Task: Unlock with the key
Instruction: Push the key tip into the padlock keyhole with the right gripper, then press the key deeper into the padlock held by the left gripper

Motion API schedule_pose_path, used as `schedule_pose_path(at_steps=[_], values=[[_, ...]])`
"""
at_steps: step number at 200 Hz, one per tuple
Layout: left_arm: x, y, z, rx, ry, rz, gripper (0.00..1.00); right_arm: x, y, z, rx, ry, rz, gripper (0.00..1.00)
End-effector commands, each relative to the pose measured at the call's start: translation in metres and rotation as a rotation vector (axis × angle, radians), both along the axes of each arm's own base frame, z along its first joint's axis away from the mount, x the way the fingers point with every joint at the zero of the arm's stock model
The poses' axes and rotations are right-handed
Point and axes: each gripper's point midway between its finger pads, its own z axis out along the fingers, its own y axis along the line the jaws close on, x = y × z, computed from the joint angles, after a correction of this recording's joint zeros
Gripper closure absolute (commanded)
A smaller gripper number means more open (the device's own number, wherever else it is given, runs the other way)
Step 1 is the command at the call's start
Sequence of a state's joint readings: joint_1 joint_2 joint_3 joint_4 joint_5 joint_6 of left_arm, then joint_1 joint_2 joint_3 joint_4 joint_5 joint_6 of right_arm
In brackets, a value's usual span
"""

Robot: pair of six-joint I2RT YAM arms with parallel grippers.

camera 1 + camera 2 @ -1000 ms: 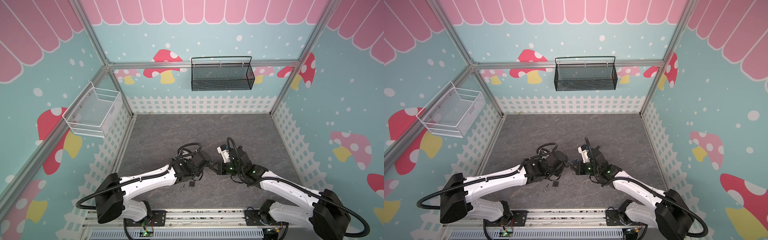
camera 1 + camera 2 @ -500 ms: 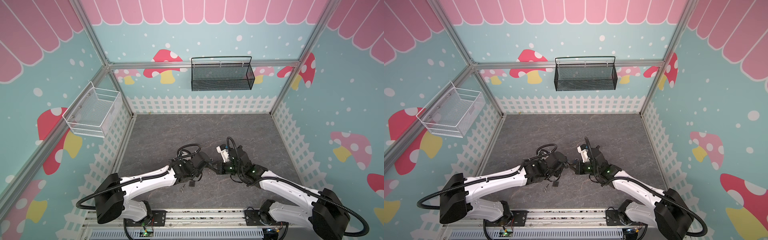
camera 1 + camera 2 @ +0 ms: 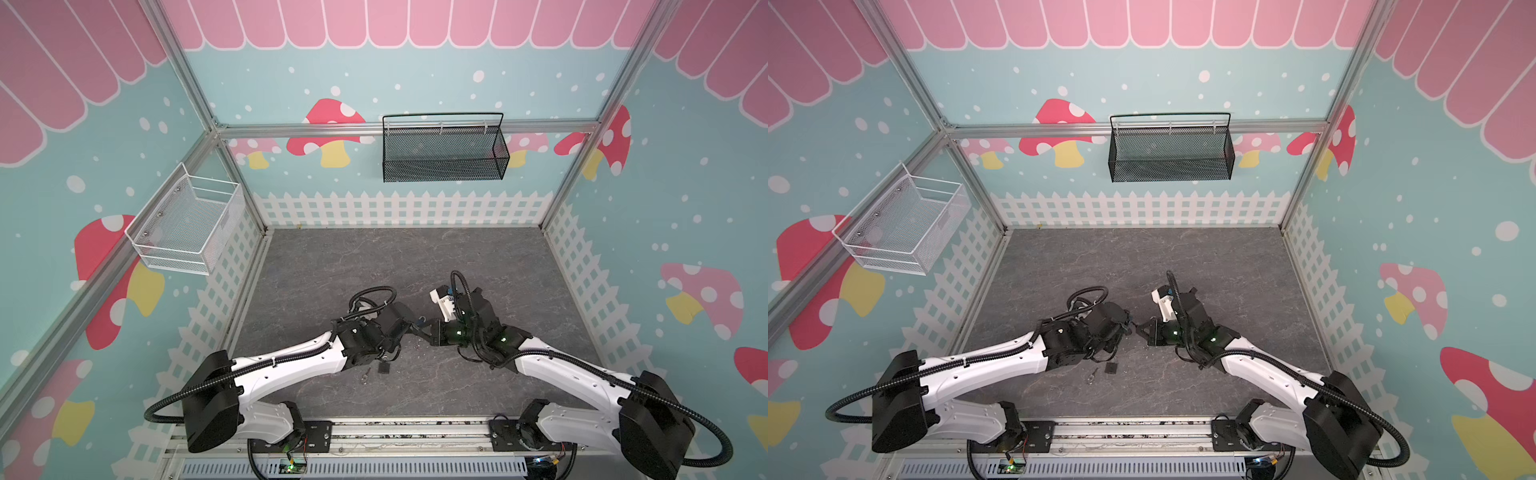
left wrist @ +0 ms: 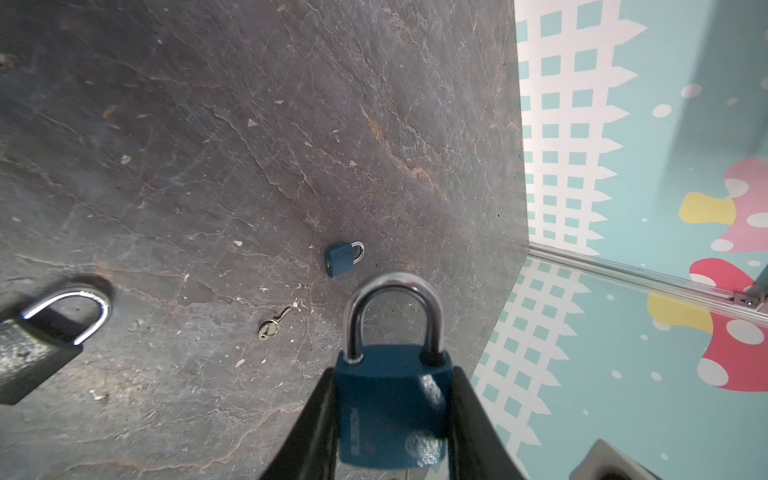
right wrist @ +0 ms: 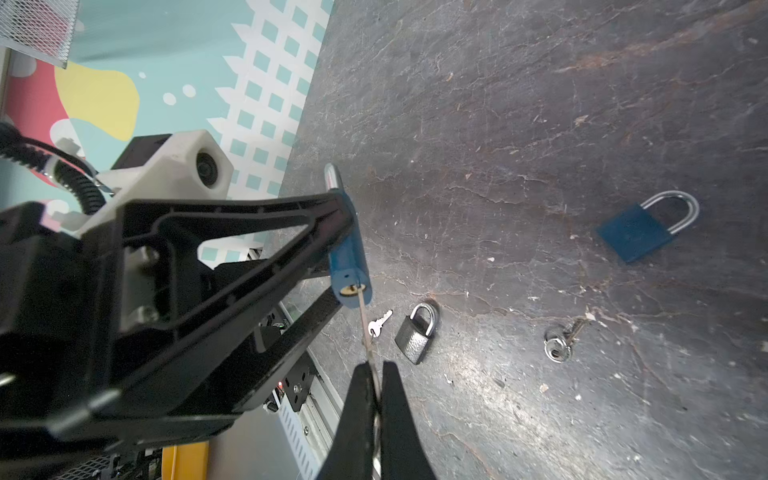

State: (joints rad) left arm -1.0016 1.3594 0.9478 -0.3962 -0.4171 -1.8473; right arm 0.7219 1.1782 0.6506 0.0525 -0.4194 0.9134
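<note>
One grey table [image 3: 374, 257] fills the floor of the cell. Both arms, the left arm [image 3: 291, 365] and the right arm [image 3: 561, 370], reach in from its front edge and meet over the middle of its front half.

The left gripper [image 4: 393, 370] is pinching the body of a blue padlock [image 4: 390, 407] between its two fingers, above the table, with the shackle pointing away from the wrist and seated in the body. The right gripper [image 5: 377, 368] is pressed together on a thin key [image 5: 365, 324], whose tip meets the brass keyhole in the bottom of that padlock; how far it has gone in cannot be told.

A second blue padlock [image 5: 636, 232] lies flat on the table, apart from the rest. A dark padlock [image 5: 415, 334] lies nearer the front edge, beneath the left arm, with a small silver key [image 5: 379, 324] just beside it. Between the two lying padlocks is a key on a ring [image 5: 559, 345].
</note>
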Motion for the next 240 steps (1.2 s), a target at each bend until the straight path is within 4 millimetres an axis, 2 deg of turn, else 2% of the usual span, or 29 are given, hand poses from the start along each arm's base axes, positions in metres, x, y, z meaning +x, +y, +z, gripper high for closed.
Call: schedule_pose_path(at_steps=[1,70,106,147,167,205,219,240], values=[[0.002,-0.007,0.007,-0.034,-0.025,-0.011,1.0,0.004,0.007,0.022,0.046,-0.051,0.009,1.0],[0.006,-0.019,0.018,-0.084,-0.043,-0.028,1.0,0.004,0.008,0.012,0.032,-0.027,0.01,1.0],[0.007,-0.028,0.023,-0.118,-0.047,-0.045,1.0,0.004,0.01,0.014,0.04,-0.029,0.017,1.0],[0.005,-0.036,0.031,-0.111,-0.057,-0.083,1.0,0.014,0.003,0.015,-0.014,-0.047,-0.033,1.0],[-0.001,-0.042,0.031,-0.084,-0.051,-0.112,1.0,0.018,0.006,0.024,-0.005,-0.066,-0.035,1.0],[-0.011,-0.048,0.018,-0.066,-0.014,-0.151,1.0,0.017,0.017,0.064,0.107,-0.123,0.013,1.0],[-0.015,-0.054,0.02,-0.099,-0.014,-0.156,1.0,0.021,0.015,0.064,0.082,-0.135,0.0,1.0],[-0.018,-0.061,0.032,-0.135,-0.033,-0.168,1.0,0.031,0.006,0.049,-0.033,-0.142,-0.05,1.0]])
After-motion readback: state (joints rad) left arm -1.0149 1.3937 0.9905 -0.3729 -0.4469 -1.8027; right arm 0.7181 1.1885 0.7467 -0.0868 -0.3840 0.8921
